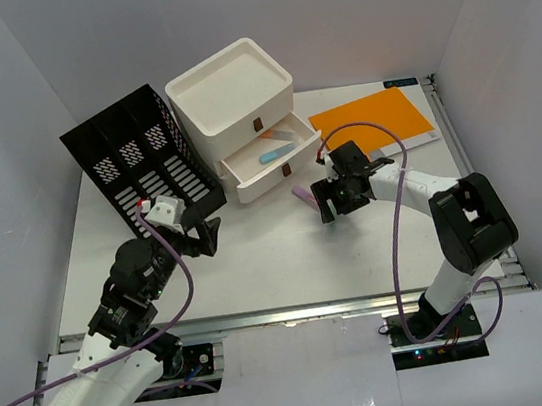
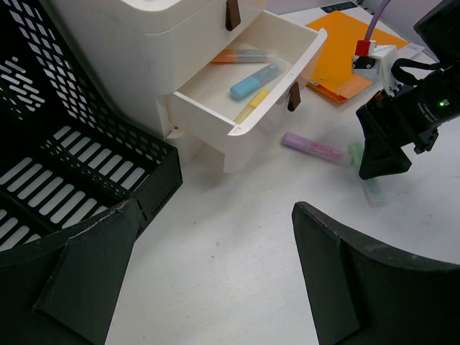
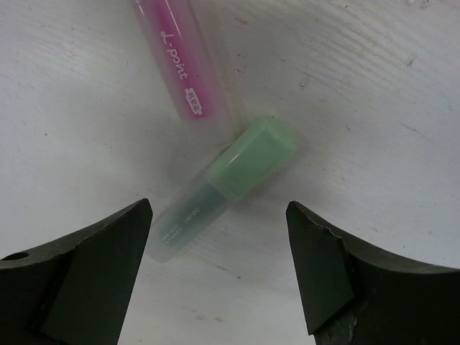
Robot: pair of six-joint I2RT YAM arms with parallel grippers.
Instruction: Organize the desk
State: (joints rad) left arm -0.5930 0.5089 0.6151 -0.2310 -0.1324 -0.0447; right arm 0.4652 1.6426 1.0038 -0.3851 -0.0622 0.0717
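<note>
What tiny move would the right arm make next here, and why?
Probably lower the right gripper and close on the green highlighter: it hangs open astride it on the desk, the pink highlighter close beside. Other markers lie in the open drawer.

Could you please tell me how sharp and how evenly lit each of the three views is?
Top view: sharp, diffuse light, only soft shadows beside the organizer and drawer box. Left wrist view: drawer crisp, the left tool dark and slightly soft along the bottom. Right wrist view: green marker mildly soft, pink marker print readable, no glare.
</note>
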